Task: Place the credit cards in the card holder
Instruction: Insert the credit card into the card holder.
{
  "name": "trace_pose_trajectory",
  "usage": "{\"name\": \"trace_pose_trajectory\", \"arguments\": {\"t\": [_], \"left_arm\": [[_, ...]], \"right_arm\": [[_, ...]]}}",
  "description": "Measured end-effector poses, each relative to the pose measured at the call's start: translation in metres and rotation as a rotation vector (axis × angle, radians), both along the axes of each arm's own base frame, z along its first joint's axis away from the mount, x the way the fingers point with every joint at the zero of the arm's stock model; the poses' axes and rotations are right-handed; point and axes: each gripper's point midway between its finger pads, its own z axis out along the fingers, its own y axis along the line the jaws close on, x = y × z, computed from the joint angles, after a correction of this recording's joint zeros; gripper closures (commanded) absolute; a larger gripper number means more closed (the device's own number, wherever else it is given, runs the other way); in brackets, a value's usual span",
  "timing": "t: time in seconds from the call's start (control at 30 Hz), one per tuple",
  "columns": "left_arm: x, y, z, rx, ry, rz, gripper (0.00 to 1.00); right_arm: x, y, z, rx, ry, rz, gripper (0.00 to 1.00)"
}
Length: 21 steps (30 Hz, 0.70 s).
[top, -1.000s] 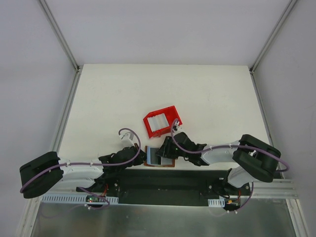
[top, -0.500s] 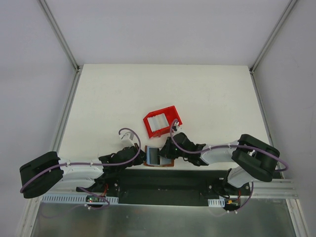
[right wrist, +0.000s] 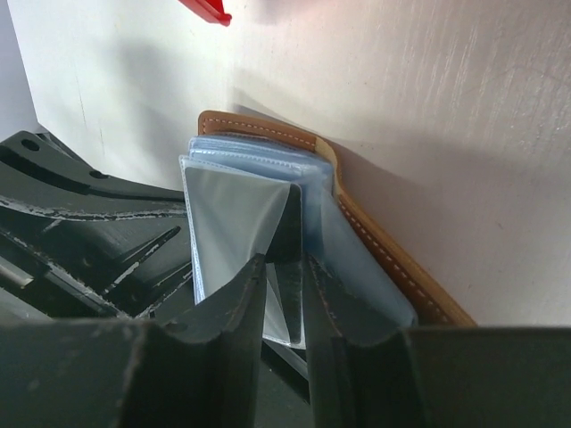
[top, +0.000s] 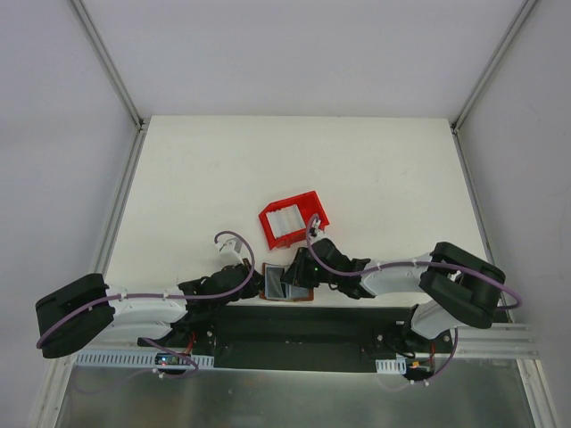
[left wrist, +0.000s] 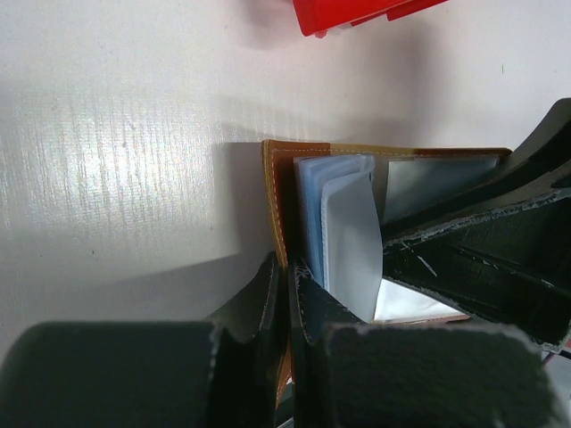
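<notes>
The brown card holder [top: 287, 285] lies open at the table's near edge, its pale blue sleeves [left wrist: 335, 209] fanned up. My left gripper [left wrist: 287, 287] is shut on its brown cover [left wrist: 274, 192] and pins it. My right gripper [right wrist: 284, 283] is part open around a thin card [right wrist: 287, 234], seen edge-on and dark, its far end between two sleeves [right wrist: 234, 209]. The brown stitched cover [right wrist: 375, 245] lies right of my right gripper's fingers. In the top view both grippers, left [top: 260, 283] and right [top: 297, 275], meet over the holder. More pale cards [top: 286, 219] lie in the red tray.
The red open-topped tray [top: 314, 202] stands just behind the holder, and its corner shows in the left wrist view [left wrist: 357, 12]. The right arm's black body [left wrist: 486, 259] crowds the holder's right side. The table's near edge lies right under the holder.
My right gripper has slid a little left over the holder, covering more of its blue inside. The left gripper and the tray have stayed put.
</notes>
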Motion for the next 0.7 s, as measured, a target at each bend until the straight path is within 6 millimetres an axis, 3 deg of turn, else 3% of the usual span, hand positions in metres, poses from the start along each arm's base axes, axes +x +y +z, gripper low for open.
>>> {"name": "trace_pose_trajectory", "arguments": {"t": [0.23,0.37,0.53,0.7], "left_arm": [[0.0,0.0,0.001,-0.002,-0.001,0.0,1.0],[-0.001,0.002,0.003,0.004,-0.002,-0.002,1.0],[-0.002,0.006,0.005,0.028,-0.008,-0.013,1.0],[-0.002,0.007,0.011,0.052,-0.017,-0.026,1.0]], "right_arm": [[-0.004,-0.008,0.003,-0.031,-0.016,0.02,0.64],[0.0,-0.016,0.024,-0.07,-0.105,0.041,0.62],[0.008,-0.007,0.059,-0.053,-0.207,0.076,0.6],[0.003,0.006,0.063,-0.083,-0.236,0.138,0.52]]}}
